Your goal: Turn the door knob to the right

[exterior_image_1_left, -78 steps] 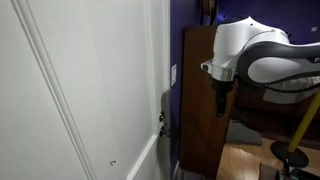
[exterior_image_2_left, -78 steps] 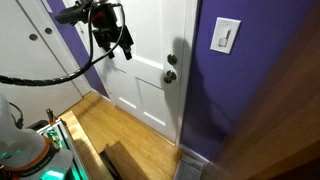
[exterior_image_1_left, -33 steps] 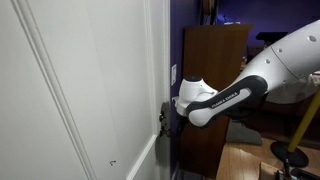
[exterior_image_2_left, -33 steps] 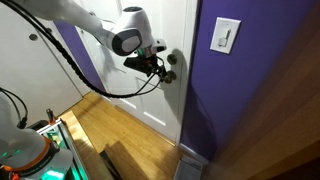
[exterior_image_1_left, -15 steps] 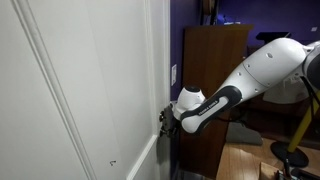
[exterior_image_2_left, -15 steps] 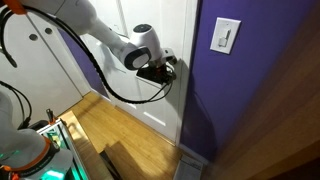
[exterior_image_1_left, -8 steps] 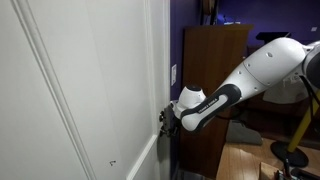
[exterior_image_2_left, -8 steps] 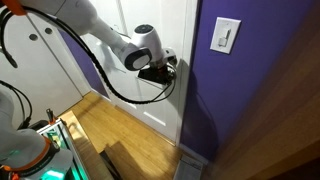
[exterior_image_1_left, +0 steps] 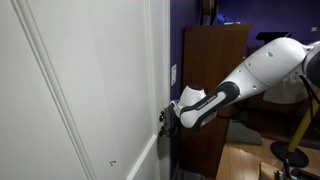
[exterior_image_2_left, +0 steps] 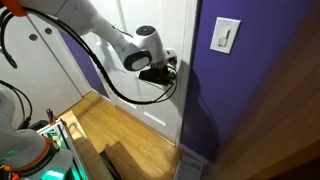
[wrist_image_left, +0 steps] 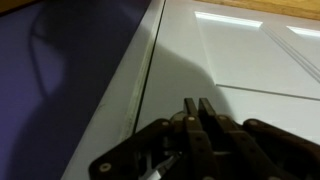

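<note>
One end effector (exterior_image_1_left: 169,121) nearly closed at small door knob (exterior_image_1_left: 162,117), against white door (exterior_image_1_left: 90,90)

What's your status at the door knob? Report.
Gripper at door knob, fingers nearly together, grip unconfirmed. Knob mostly hidden. Nothing else in the way.

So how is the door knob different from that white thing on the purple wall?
The door knob is dark and small; the switch plate is white and bigger. The door knob sticks out from the white door; the switch plate lies flat on the purple wall. The robot's fingers are right at the door knob, while nothing is near the switch plate. Both are mounted on upright surfaces.
</note>
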`<state>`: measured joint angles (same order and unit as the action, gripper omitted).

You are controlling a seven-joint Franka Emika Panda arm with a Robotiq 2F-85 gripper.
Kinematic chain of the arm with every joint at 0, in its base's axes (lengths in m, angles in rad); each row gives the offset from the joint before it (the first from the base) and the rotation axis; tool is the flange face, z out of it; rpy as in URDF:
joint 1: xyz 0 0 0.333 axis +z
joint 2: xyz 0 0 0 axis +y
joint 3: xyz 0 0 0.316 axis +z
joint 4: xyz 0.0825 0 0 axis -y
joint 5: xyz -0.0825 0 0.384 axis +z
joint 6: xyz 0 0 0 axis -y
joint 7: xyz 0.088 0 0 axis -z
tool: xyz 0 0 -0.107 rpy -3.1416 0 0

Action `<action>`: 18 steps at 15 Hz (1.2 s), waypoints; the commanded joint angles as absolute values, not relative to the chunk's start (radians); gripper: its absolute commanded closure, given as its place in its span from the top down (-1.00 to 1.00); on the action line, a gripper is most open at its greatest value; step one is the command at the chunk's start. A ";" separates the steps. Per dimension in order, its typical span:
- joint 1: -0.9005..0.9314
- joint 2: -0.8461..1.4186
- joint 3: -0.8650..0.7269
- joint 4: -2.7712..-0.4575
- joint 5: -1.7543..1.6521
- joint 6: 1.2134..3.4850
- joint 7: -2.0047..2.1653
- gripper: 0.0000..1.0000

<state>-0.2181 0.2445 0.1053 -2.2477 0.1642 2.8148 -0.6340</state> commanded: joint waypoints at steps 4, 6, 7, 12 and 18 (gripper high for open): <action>-0.222 0.240 0.111 -2.210 0.195 2.744 -0.657 -0.98; -0.232 0.238 0.113 -2.178 0.212 2.669 -0.680 -0.98; -0.248 0.243 0.126 -2.151 0.249 2.615 -0.722 -0.98; -0.305 0.321 0.123 -2.003 0.438 2.362 -0.936 -0.98; -0.366 0.462 0.088 -1.821 0.611 2.060 -1.045 -0.98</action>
<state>-0.3403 0.3907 0.0913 -1.9201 0.5305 2.2128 -0.9982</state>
